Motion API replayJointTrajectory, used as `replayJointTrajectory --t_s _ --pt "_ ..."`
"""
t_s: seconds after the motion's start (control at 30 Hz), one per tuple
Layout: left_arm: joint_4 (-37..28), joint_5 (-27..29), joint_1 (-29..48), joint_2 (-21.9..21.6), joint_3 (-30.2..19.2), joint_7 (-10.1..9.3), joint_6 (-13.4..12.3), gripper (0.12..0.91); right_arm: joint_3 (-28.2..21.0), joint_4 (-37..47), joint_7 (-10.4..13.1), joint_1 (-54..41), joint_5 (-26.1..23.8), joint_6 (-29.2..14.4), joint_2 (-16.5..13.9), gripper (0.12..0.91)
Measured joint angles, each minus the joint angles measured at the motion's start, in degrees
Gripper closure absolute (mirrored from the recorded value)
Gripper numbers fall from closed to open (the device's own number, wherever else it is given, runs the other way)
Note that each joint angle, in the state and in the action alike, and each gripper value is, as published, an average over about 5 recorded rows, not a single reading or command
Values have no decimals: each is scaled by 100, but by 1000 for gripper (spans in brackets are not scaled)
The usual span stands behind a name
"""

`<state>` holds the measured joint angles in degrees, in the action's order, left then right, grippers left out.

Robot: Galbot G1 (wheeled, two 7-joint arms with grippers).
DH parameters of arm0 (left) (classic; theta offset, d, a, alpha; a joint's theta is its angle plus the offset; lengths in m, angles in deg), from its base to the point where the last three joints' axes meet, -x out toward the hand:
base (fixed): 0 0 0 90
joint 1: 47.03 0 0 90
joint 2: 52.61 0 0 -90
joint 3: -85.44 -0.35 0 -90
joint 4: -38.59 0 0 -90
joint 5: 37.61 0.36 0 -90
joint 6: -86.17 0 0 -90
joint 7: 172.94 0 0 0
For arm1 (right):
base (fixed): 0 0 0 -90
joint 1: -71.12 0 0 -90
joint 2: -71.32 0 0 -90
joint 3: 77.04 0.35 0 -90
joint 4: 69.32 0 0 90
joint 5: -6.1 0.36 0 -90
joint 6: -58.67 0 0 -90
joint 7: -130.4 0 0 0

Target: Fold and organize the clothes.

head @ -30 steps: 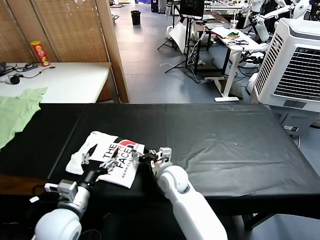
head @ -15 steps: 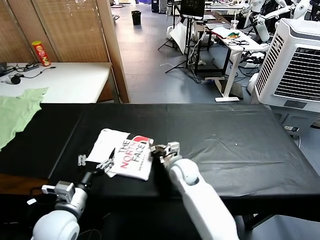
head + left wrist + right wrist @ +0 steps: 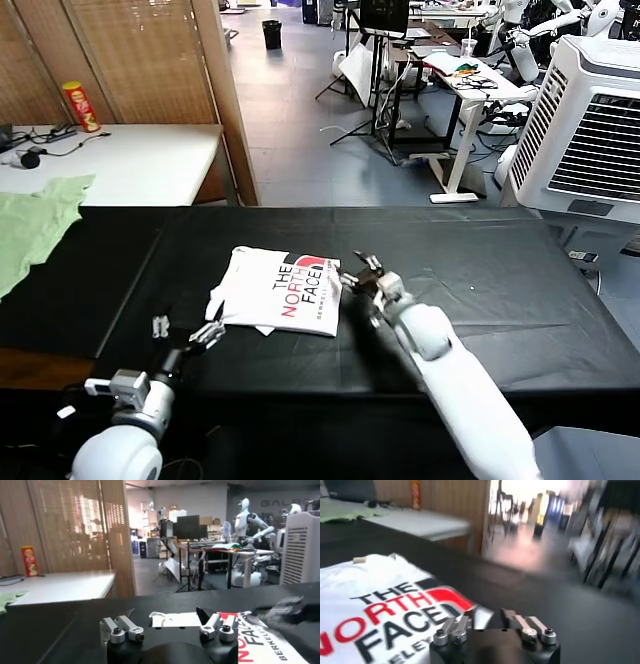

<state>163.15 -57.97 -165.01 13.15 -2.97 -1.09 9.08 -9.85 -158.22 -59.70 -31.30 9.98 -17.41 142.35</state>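
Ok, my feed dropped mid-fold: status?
Left gripper open, off the shirt's near-left corner. Right gripper open at its right edge. White T-shirt folded, print up, on black table. Nothing in the way.

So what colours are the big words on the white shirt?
Black and red letters on the T-shirt, clearest in the right wrist view.

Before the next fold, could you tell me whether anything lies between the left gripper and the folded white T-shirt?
Nothing visible does. The left gripper sits open near the table's front edge, and only bare black table cover separates it from the white T-shirt. The right gripper, also open, is at the shirt's opposite edge, out of that path.
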Motion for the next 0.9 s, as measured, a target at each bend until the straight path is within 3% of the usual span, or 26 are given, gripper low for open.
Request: replayJointTrajectory --t_s 0.1,0.2,0.33,0.47,0.67,0.9 --pt "-59 -17 -8 -4 -11 -92 -94 232 200 -607 198 599 -3 -97 -212 255" --pt "-51 -56 -70 -12 -22 -186 -88 232 449 -1265 495 1290 119 -31 -282 231" --pt "54 -84 -216 -53 -42 -343 -81 232 837 -2097 1045 2264 272 -34 -223 228" --pt "206 -115 -471 -71 -60 -406 -150 232 1226 -2742 1479 3269 314 -338 -115 227" --pt "450 8 -1035 -73 -155 -484 -299 232 1631 -3451 1946 4557 194 -927 -20 227" --pt "712 -188 -1635 -89 -88 -803 -164 232 1855 -4049 2352 5627 92 -1175 -53 227"
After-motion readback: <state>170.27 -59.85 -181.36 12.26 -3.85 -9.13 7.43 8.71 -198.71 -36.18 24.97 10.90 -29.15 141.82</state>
